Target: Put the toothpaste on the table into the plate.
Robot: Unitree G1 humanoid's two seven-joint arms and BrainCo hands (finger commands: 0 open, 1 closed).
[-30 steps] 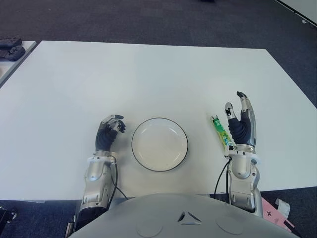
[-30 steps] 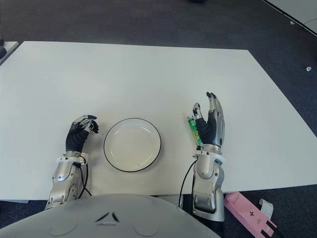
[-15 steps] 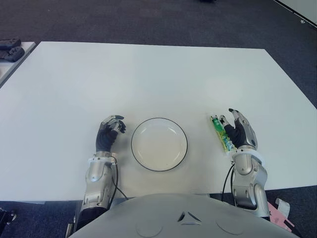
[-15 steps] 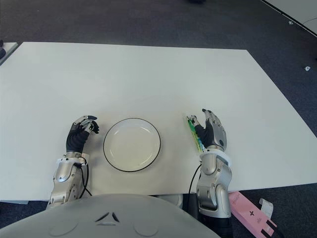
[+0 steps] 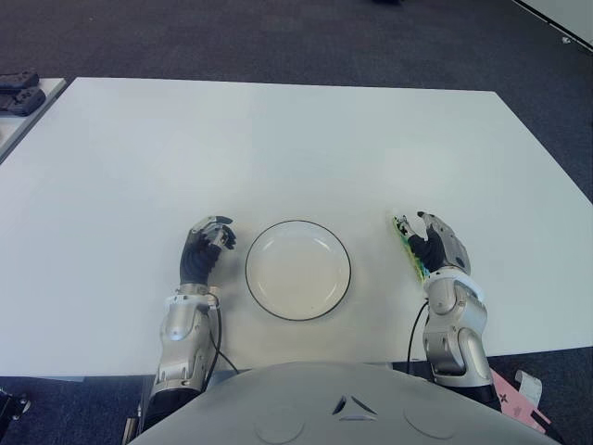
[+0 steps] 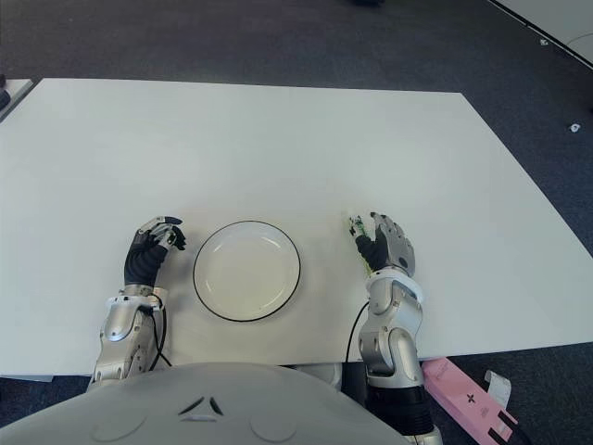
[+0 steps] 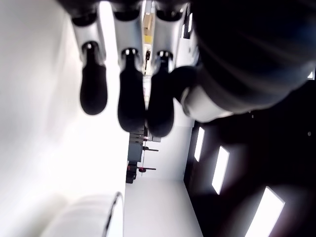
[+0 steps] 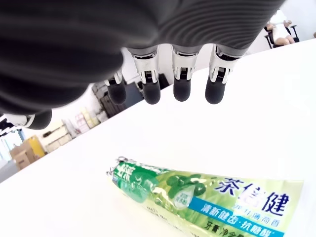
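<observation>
Right hand hovers open over the toothpaste tube, fingers arched for grasping; plate lies at its 9 o'clock.

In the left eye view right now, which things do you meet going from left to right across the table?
Left hand → plate → toothpaste → right hand, close against the toothpaste.
</observation>
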